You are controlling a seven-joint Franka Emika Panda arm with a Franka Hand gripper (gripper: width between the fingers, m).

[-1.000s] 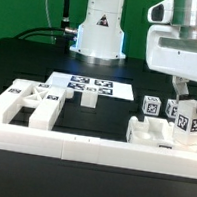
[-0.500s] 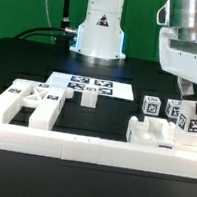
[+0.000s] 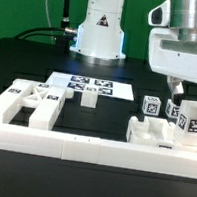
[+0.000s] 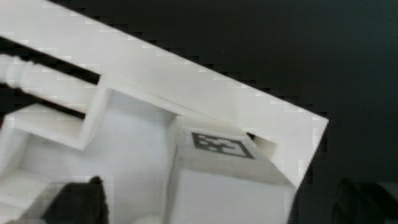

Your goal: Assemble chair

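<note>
Several white chair pieces sit apart on the black table (image 3: pixel 21 61). An X-braced frame (image 3: pixel 30 103) lies at the exterior view's left, and a short post (image 3: pixel 88 98) stands just in front of the marker board (image 3: pixel 88 85). At the right is a blocky slab (image 3: pixel 160 135) with an upright tagged leg (image 3: pixel 193 117). A long border rail (image 3: pixel 70 143) crosses the front. The gripper (image 3: pixel 176 94) hangs just above that right-hand cluster, beside the leg. Its dark fingers (image 4: pixel 80 195) are parted.
</note>
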